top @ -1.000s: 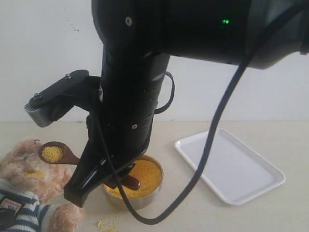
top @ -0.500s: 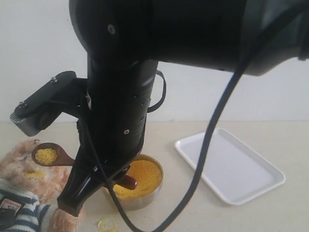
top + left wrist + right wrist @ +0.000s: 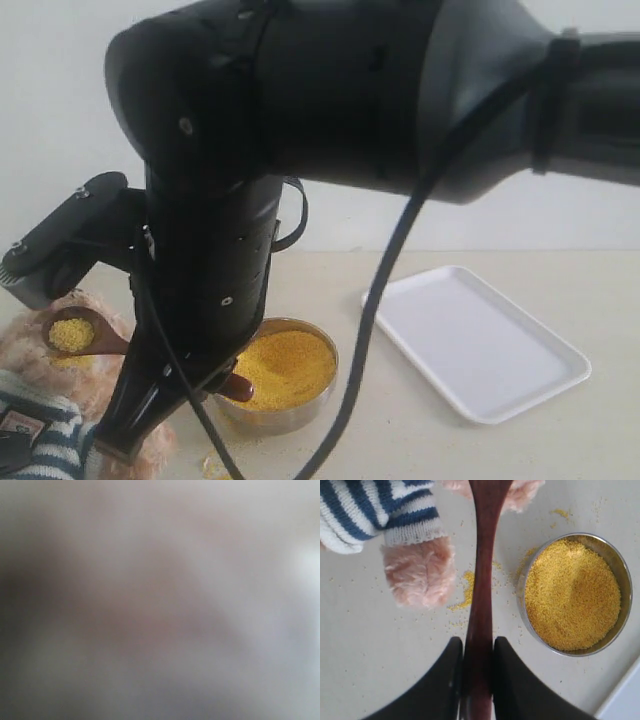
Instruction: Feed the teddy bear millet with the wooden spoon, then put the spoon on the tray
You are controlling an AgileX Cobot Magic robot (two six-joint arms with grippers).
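Observation:
My right gripper (image 3: 478,640) is shut on the handle of the wooden spoon (image 3: 482,580). In the exterior view this gripper (image 3: 185,378) hangs over the left rim of the steel bowl. The spoon's small bowl (image 3: 72,333) carries a heap of millet and sits right at the fluffy head of the teddy bear (image 3: 25,350). The bear's striped sleeve and paw (image 3: 417,572) lie below the handle. More millet (image 3: 285,365) fills the steel bowl (image 3: 572,592). The white tray (image 3: 480,345) lies to the right. The left wrist view is a total blur.
The right arm's black body (image 3: 300,110) and its cable (image 3: 390,270) block much of the exterior view. Spilled millet crumbs (image 3: 465,597) lie on the beige table between the bear's paw and the steel bowl. A white wall stands behind.
The right arm has swung left, carrying the loaded spoon from beside the bear's head up against it. Bowl, tray and bear have stayed in place.

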